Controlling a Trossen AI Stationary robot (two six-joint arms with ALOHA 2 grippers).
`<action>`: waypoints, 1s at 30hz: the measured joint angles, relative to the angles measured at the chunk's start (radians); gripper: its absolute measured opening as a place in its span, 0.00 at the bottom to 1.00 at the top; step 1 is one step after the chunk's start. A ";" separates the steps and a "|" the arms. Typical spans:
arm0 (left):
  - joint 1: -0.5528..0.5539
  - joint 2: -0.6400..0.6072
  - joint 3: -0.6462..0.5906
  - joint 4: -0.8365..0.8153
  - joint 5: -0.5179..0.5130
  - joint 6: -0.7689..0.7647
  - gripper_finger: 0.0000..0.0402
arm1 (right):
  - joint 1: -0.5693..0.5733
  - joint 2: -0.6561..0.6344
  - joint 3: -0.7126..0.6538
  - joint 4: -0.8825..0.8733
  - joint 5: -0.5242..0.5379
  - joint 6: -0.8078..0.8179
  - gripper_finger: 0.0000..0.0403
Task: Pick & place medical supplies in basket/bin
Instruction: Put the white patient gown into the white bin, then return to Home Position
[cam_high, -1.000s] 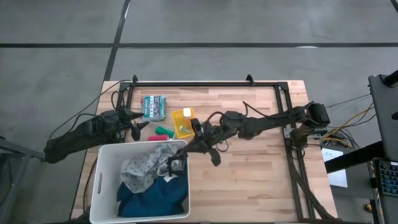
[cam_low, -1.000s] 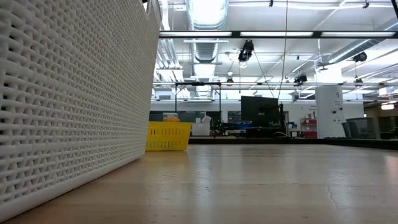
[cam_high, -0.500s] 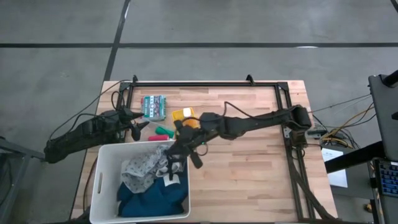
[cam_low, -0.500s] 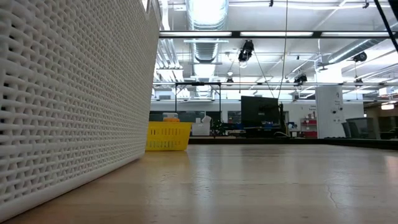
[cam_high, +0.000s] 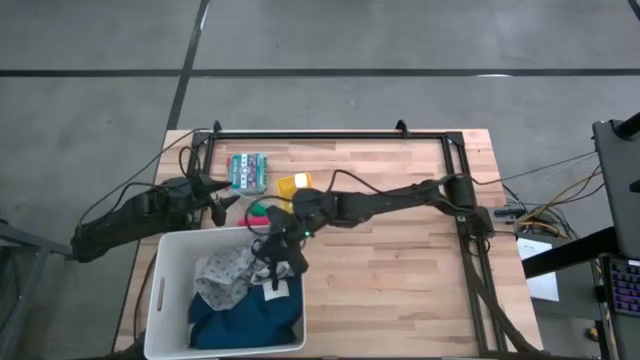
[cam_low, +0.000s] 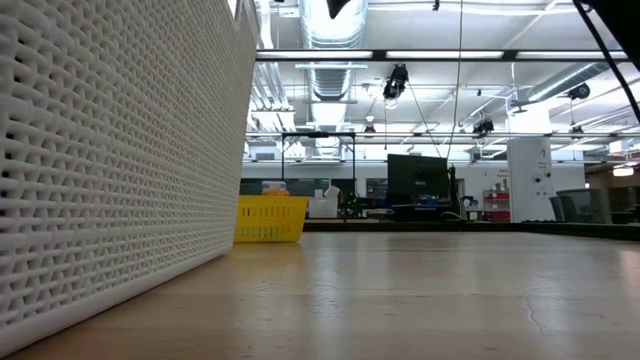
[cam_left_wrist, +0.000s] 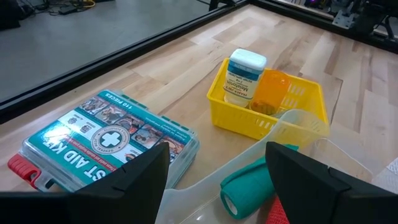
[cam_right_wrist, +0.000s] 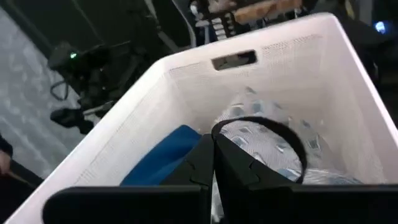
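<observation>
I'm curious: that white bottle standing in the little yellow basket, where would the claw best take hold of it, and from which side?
Probably around its upper body or cap, coming straight down from above. The white bottle stands upright in the yellow basket, whose walls hide its lower part, and an orange bottle stands close beside it. A sideways approach would likely hit the basket wall; only the top is free.

Both arms are dark, near-black, built of slim tubular links joined by bulkier rounded joints. A thin black cable loops loosely along the right arm (cam_high: 400, 197) — another trails off behind the left arm (cam_high: 130, 217). The left gripper (cam_left_wrist: 214, 171) has two broad, flat, matte-black fingers (cam_left_wrist: 140, 174) with angular edges. The right gripper (cam_right_wrist: 214, 165) has smooth black fingers, equally plain and unmarked.
</observation>
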 joint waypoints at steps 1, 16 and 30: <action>0.000 0.000 0.000 0.000 0.000 0.000 0.68 | -0.005 0.004 0.008 -0.014 -0.001 0.023 0.02; 0.000 0.000 0.000 0.000 0.000 0.000 0.68 | -0.016 0.011 0.022 -0.046 -0.043 0.058 0.25; 0.000 0.000 0.000 0.000 0.000 0.000 0.68 | -0.016 0.011 0.020 -0.045 -0.043 0.055 0.58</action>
